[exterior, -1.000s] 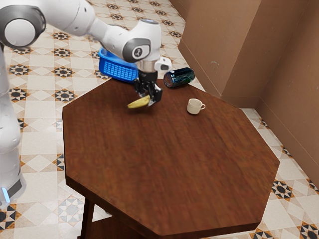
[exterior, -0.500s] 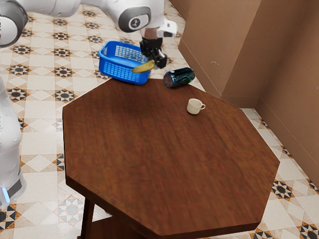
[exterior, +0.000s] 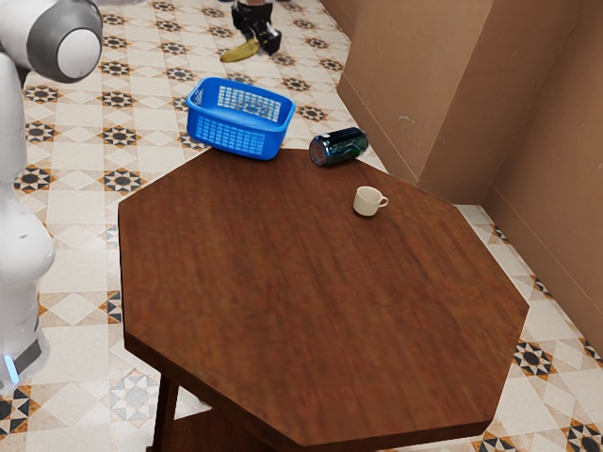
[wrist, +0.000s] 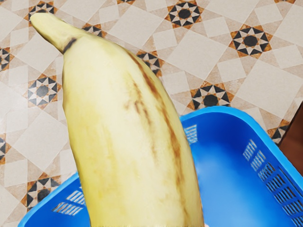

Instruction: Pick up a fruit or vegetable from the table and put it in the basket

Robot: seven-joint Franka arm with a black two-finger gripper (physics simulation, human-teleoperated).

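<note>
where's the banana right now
The banana is held in the air by the gripper near the exterior view's top edge, toward the exterior view's left; the blue basket, its nearest neighbour, sits lower in that view.

Paved with star-patterned tiles [exterior: 122,180] around the octagonal wooden table [exterior: 320,301]; bounded beside it by brown walls [exterior: 415,85].

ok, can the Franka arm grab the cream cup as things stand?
Probably not: its claw is shut on the banana, which would need putting down first. The cream cup stands upright and uncovered on the table, so access looks fine otherwise.
</note>
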